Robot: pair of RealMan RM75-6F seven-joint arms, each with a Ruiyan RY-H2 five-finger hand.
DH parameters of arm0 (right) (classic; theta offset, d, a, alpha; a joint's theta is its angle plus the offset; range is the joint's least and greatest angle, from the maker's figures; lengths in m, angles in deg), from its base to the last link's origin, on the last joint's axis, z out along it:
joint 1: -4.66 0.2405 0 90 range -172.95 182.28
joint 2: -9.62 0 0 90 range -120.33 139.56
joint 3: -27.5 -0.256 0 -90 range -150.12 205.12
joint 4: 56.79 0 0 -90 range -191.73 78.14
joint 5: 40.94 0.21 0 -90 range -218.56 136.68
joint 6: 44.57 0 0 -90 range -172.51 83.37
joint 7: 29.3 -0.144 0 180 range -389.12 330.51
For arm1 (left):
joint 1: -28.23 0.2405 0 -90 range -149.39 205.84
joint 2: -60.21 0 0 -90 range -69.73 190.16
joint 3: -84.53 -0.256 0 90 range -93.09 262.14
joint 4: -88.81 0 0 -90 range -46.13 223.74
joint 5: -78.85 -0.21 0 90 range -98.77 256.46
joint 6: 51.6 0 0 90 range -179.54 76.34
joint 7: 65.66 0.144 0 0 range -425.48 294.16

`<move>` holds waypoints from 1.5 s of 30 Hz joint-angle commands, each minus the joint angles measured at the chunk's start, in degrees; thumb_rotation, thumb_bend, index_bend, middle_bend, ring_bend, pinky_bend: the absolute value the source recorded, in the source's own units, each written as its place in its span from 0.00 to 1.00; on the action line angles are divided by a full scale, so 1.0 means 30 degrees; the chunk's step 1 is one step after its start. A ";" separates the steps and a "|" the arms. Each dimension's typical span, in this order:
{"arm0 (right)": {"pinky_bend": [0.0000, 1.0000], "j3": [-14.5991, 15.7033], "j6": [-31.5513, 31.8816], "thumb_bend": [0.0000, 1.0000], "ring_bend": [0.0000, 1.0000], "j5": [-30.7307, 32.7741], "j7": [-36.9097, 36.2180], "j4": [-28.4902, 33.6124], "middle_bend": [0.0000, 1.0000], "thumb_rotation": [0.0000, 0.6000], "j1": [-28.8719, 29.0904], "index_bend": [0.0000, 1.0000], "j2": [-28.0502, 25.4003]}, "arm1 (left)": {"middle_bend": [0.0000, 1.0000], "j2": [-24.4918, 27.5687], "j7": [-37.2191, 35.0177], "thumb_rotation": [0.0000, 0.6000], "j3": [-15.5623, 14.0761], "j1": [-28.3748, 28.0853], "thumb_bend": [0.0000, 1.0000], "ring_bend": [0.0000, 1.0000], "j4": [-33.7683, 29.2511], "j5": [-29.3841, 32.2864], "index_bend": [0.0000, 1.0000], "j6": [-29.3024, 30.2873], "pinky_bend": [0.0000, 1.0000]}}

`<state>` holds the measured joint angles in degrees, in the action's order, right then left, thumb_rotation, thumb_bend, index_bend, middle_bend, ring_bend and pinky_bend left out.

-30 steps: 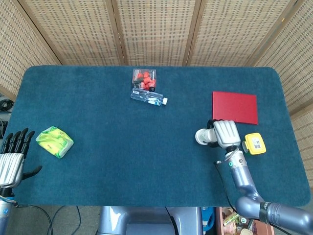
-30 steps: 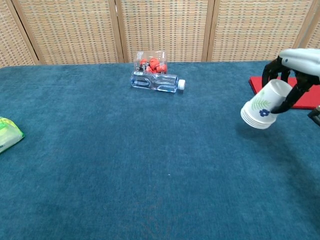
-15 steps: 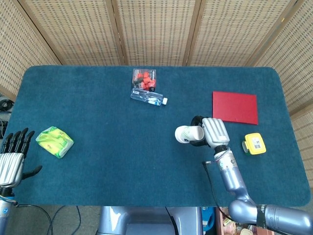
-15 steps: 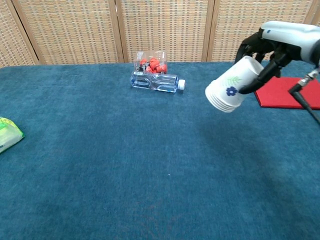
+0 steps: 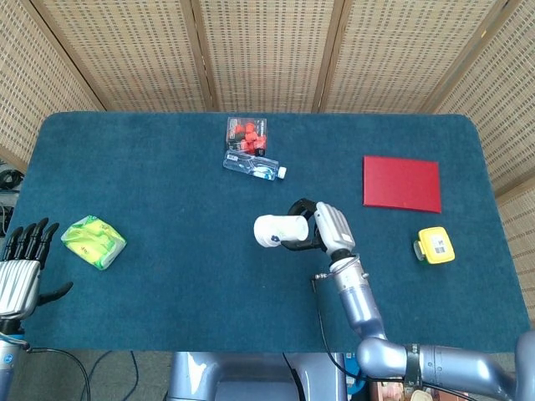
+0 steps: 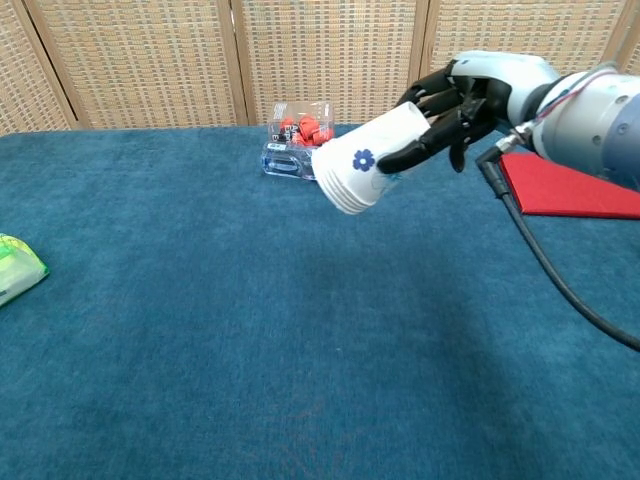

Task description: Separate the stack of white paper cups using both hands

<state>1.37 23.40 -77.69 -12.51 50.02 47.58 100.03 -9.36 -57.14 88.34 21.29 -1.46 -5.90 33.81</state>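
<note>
My right hand point(image 5: 324, 228) point(image 6: 455, 98) holds the stack of white paper cups point(image 5: 276, 231) point(image 6: 363, 161) above the middle of the table. The stack lies sideways, its rim end pointing left, a blue flower print on its side. Dark fingers wrap around the base end of the stack. My left hand point(image 5: 22, 266) is at the table's near left corner, above the cloth's edge, fingers straight and apart, holding nothing. It does not appear in the chest view.
A clear bottle point(image 5: 253, 166) point(image 6: 300, 162) lies at the back centre beside a box of red pieces point(image 5: 247, 131) point(image 6: 300, 126). A green packet point(image 5: 93, 241) point(image 6: 17, 268) sits at the left. A red book point(image 5: 401, 184) point(image 6: 575, 185) and a yellow object point(image 5: 435, 246) are at the right.
My right hand has carried the cup stack leftwards from the right side to the table's middle, rising with it. The left hand has not moved.
</note>
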 commanded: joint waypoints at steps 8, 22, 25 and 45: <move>0.73 -0.0850 0.0265 0.17 0.50 0.0977 -0.0002 0.0331 0.64 1.00 0.0956 0.78 0.0807 | 0.00 -0.0186 -0.0826 1.00 0.0009 -0.0189 0.14 0.00 0.0076 0.0102 0.00 -0.0432 0.00; 0.73 -0.1766 0.0913 0.17 0.50 0.2180 0.0649 0.0380 0.64 1.00 0.2330 0.78 0.1264 | 0.00 -0.1040 -0.5041 1.00 0.0463 -0.0883 0.14 0.00 0.0438 0.0132 0.00 -0.1261 0.00; 0.73 -0.1876 0.1067 0.17 0.50 0.2314 0.0789 0.0504 0.64 1.00 0.2510 0.78 0.1208 | 0.00 -0.1511 -0.7132 1.00 0.0803 -0.1292 0.14 0.00 0.0060 0.0096 0.00 -0.1568 0.00; 0.73 -0.2593 0.1205 0.17 0.50 0.3081 0.1118 0.0154 0.64 1.00 0.3786 0.78 0.1356 | 0.00 -0.3292 -1.6820 1.00 0.1740 -0.3637 0.14 0.00 -0.0042 0.0597 0.19 -0.4757 0.00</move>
<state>-6.00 26.90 -68.80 -9.53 50.66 58.54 104.06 -18.00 -106.20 93.37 11.36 -2.78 -4.24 20.56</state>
